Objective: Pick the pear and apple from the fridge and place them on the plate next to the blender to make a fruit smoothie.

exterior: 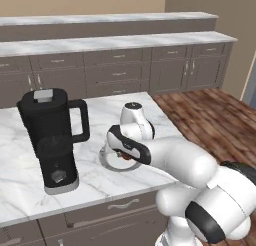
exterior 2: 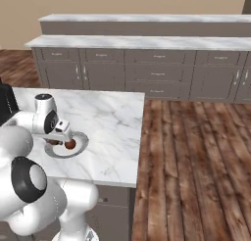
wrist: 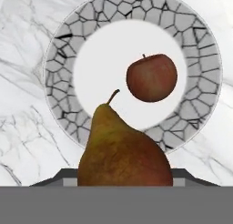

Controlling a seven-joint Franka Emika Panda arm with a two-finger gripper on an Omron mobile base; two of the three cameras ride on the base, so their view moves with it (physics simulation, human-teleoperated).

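While you look down through the hand view, you see the pear filling the lower middle of the frame, stem pointing up, gripped between the fingers, which have closed in on its sides and hold it above the plate. Beyond it, the apple rests on the plate's smooth pale centre, right of the middle, apart from the pear and inside the crackle-patterned rim. In the left base view you find the plate on the white marble tabletop at the centre of the frame, mostly hidden by the robot's forearm, with the blender standing just to its left, handle turned toward the plate. In the right base view the plate sits at the middle left of the frame, near the tabletop's front edge, and the dark red apple shows on it beside the hand hovering low over the plate. Behind the island you see grey cabinets under a marble counter along the upper part of the frame, and wood flooring to the right.
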